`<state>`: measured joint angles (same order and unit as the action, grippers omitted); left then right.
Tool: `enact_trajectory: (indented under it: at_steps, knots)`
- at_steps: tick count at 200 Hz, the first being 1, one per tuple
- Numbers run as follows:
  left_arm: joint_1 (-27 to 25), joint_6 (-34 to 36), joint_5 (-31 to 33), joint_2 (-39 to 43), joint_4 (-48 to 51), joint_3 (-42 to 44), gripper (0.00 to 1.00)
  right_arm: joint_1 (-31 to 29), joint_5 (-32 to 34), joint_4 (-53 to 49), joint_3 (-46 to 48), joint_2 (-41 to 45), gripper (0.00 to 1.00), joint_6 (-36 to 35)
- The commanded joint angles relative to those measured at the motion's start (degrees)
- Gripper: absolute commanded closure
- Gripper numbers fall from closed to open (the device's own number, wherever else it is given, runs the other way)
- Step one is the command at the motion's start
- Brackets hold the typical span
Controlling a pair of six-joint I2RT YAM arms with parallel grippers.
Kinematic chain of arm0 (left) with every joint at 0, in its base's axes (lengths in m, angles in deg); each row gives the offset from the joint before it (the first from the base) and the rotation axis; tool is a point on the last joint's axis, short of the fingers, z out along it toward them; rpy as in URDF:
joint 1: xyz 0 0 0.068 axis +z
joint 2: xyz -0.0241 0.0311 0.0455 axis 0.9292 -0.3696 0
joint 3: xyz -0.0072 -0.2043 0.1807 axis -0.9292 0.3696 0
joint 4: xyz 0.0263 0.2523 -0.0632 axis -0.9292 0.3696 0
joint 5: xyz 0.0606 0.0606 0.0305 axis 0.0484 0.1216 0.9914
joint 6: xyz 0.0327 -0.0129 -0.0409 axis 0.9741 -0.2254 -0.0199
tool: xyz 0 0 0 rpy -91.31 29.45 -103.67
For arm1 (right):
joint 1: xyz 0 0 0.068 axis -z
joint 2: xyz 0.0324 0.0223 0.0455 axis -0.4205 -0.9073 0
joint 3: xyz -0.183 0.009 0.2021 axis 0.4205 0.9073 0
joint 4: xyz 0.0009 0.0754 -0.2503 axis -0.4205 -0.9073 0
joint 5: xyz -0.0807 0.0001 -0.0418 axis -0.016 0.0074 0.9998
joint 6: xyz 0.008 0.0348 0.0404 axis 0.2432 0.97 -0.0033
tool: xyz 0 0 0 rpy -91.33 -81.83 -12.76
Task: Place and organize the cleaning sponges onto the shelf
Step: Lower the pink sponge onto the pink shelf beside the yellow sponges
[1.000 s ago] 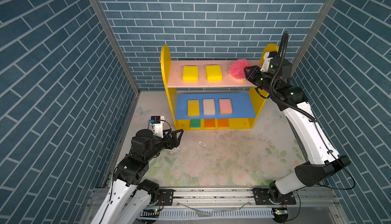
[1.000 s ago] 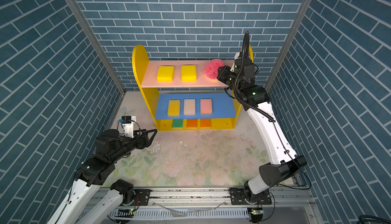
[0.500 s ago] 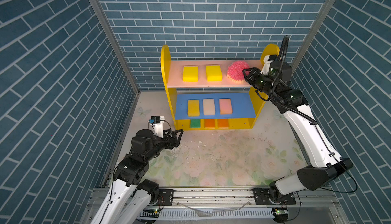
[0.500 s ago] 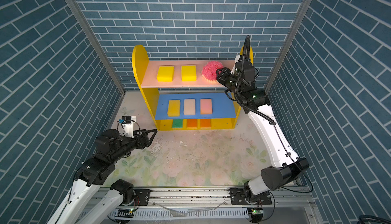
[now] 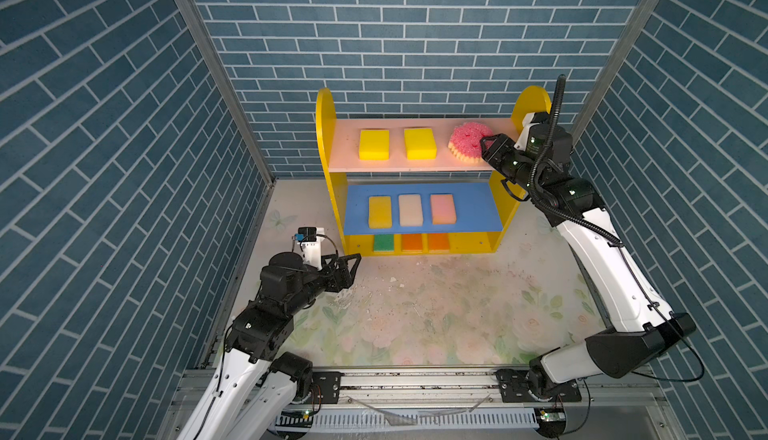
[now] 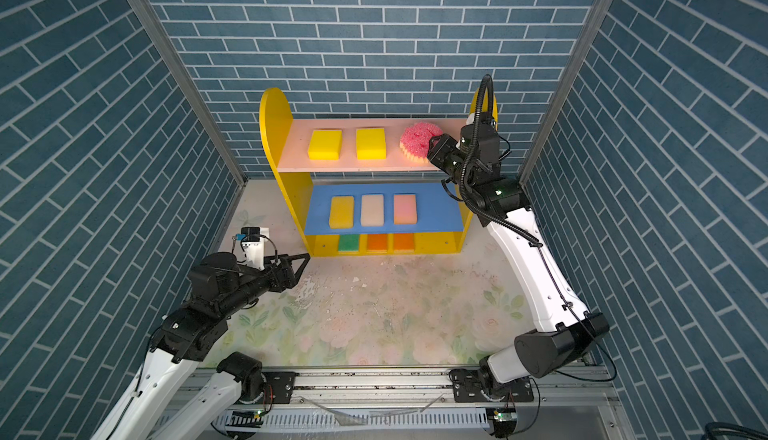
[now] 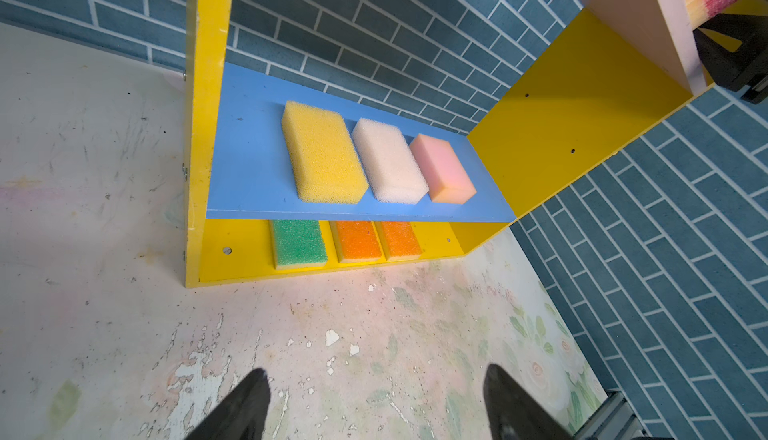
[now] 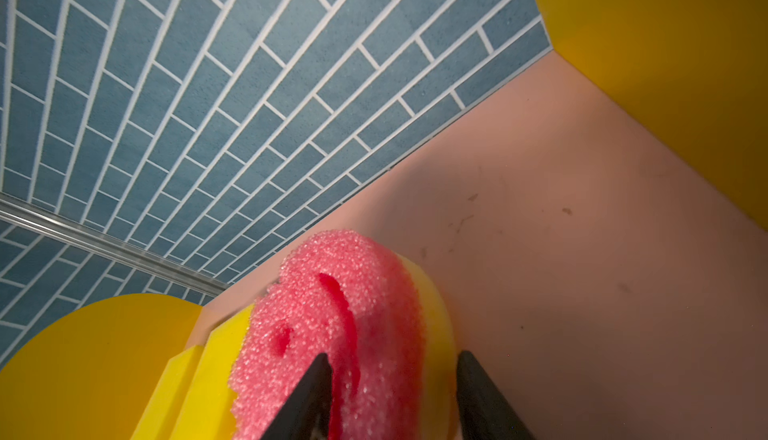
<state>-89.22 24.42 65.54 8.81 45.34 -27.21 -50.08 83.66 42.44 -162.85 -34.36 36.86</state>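
Nine cleaning sponges (image 6: 371,209) lie on the shelf (image 5: 324,135) at the desk's (image 5: 436,313) 12 o'clock edge, three per level.

- **Pink board (image 5: 345,155):** two yellow blocks (image 5: 374,144) (image 5: 420,143) and one round smiley sponge (image 5: 467,143) at its 3 o'clock end.
- **Blue board (image 5: 473,209):** one yellow sponge (image 5: 380,212), one cream sponge (image 5: 410,209), one pink block (image 5: 443,208).
- **Base (image 5: 469,242):** one green sponge (image 5: 384,242), two orange sponges (image 5: 412,242) (image 5: 438,241).

The right tool (image 8: 392,357) straddles the smiley sponge, hiding that corner; I cannot tell whether it pinches. The left tool (image 7: 375,370) is spread wide at 8 o'clock.

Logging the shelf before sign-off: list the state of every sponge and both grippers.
Round pink smiley sponge, face up on the pink board.
Two yellow sponges, flat on the pink board.
Yellow, cream and pink sponges, flat on the blue board.
Green sponge and two orange sponges, flat on the yellow base.
Left gripper, open, empty.
Right gripper, around the smiley sponge; grip unclear.
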Motion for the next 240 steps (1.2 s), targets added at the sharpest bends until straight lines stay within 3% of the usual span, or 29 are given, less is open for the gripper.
enact_trajectory:
  at_steps: [1, 57, 90, 126, 152, 240]
  knots:
    - [0.3, 0.2, -0.6, 0.4, -0.8, 0.2, 0.18, -0.3, 2.8, -1.2, 2.9, 1.5, 0.48, -1.5]
    - [0.3, 0.4, -0.4, 0.3, -0.8, 0.0, 0.18, -0.4, 3.8, -0.4, 3.5, 1.5, 0.42, -1.7]
    - [0.3, 0.6, -0.2, 1.0, -1.2, 0.4, 0.18, -0.4, 3.8, 0.4, 3.8, 1.3, 0.31, -1.5]
    - [0.3, 0.9, 0.0, 1.6, -0.7, 0.4, 0.18, -0.4, 3.6, 1.3, 2.9, 0.0, 0.32, -1.5]
    - [0.3, 1.6, 0.4, 1.6, 0.0, 0.0, 0.18, -0.4, 2.5, 2.0, 2.3, -1.2, 0.39, -1.2]
    - [0.3, 1.1, -1.0, -1.2, -0.8, -1.3, 0.18, -1.5, 2.5, 1.2, 1.7, -1.2, 0.36, -0.7]
